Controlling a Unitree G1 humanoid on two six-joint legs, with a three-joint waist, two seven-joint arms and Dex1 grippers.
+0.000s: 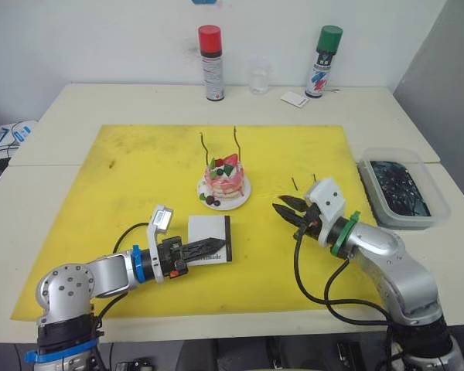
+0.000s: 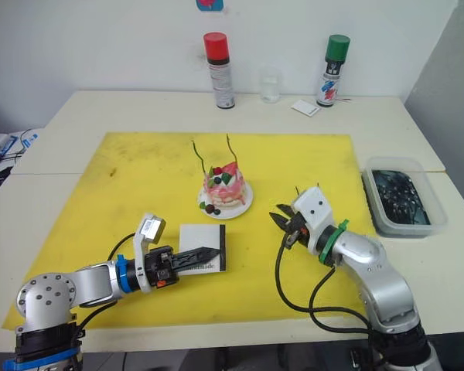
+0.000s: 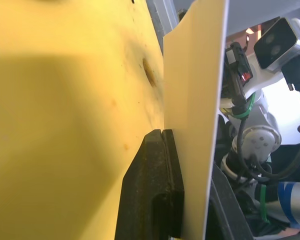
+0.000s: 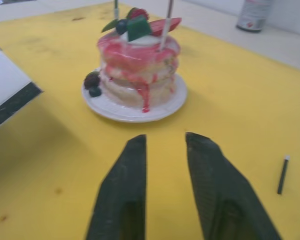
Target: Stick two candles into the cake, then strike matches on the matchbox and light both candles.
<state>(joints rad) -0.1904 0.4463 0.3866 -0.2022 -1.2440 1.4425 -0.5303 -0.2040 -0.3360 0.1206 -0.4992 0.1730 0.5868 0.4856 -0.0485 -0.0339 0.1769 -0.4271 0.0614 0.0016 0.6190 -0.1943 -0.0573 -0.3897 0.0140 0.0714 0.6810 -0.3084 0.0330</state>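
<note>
Two thin wavy dark candles already upright in the small pink-and-white layered cake at mid-mat. Left pincer clamped on the near edge of the flat white cardboard matchbox, dark strike strip at its far side; light and crushable, best gripped by its edges. Right pincer narrowly parted, empty, beside two short dark matches lying flat on the yellow mat: brittle, slim, likely awkward to pinch mid-shaft.
</note>
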